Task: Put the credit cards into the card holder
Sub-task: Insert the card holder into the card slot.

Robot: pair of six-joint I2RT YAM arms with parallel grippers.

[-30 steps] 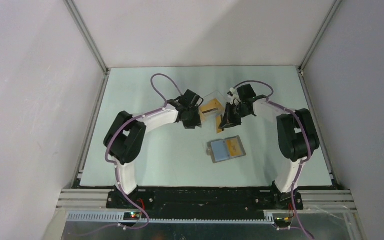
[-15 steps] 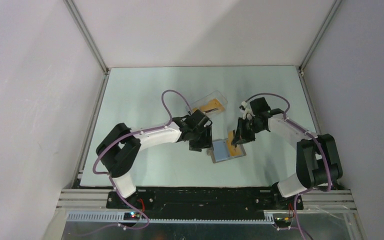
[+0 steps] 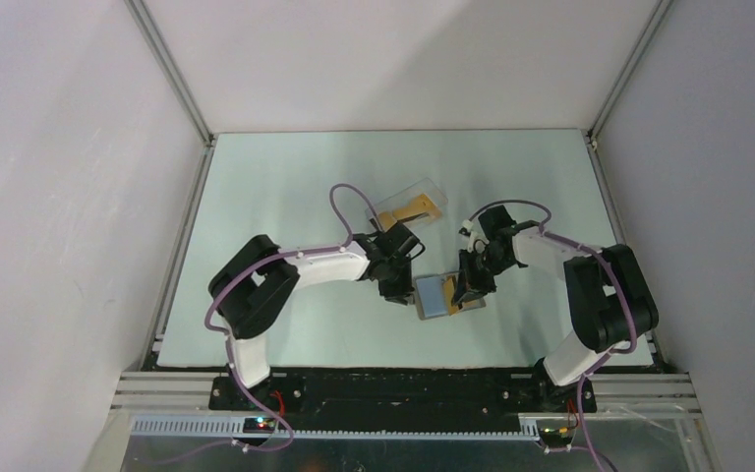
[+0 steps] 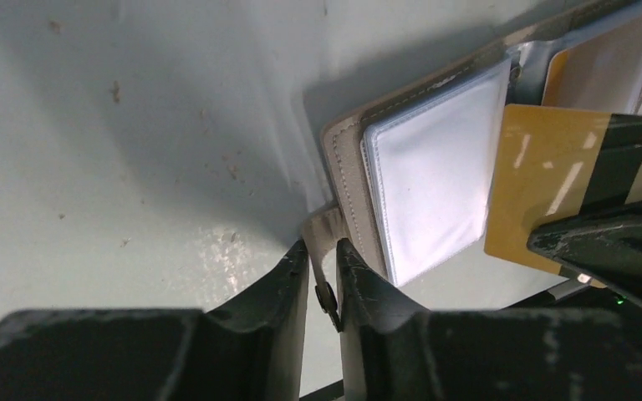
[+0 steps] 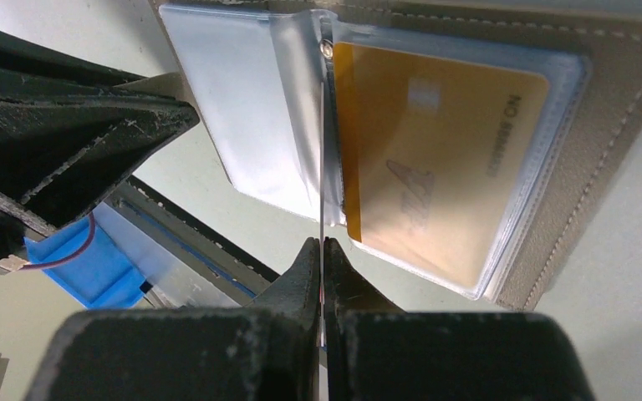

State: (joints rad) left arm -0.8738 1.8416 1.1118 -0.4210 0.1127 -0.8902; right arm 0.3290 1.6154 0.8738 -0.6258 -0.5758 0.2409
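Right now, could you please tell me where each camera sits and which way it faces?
Top: above and behind, looking down at the table; the left arm and right arm show.
Left wrist: looks down past the left gripper, which is closing on the wallet's strap.
Right wrist: looks down past the right gripper, which grips a card edge-on.
Shared: all three show the open wallet.

The pale table (image 3: 285, 197) carries the open card holder (image 3: 435, 298) — and a clear box (image 3: 408, 205).
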